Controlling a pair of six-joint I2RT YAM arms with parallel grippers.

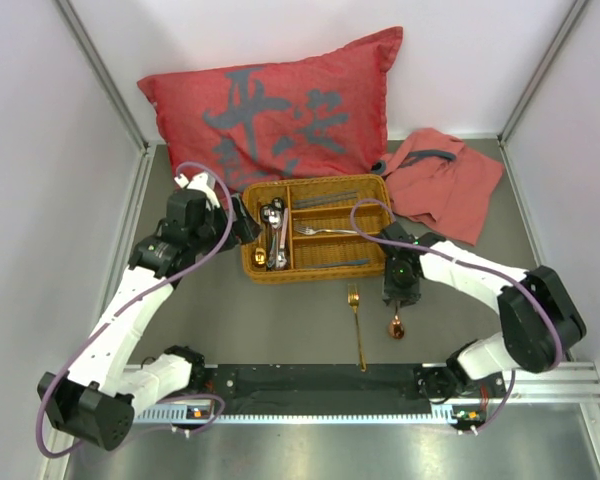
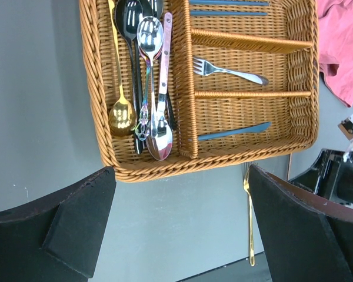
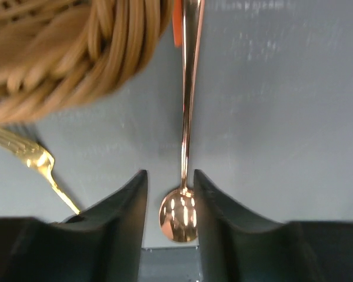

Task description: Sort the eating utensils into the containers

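Observation:
The wicker tray (image 1: pixel 315 272) holds several spoons (image 2: pixel 147 70) in its long compartment. Its shorter ones hold a silver fork (image 2: pixel 229 70), a blue knife (image 2: pixel 233 130) and dark blue chopsticks (image 2: pixel 226 7). A copper spoon (image 3: pixel 178 214) lies on the table in front of the tray's right end (image 3: pixel 65 53). My right gripper (image 3: pixel 169 174) straddles the spoon's handle just above the bowl with narrowed jaws. One finger is close beside the handle and a small gap shows at the other. A gold fork (image 1: pixel 356 330) lies left of it. My left gripper (image 2: pixel 181 176) hangs wide open by the tray's near-left corner, holding nothing.
A red cushion (image 1: pixel 280 110) leans at the back, just behind the tray. A crumpled red cloth (image 1: pixel 445 180) lies at the back right. The arms' black mounting rail (image 1: pixel 320 385) runs along the near edge, just past the gold fork's handle.

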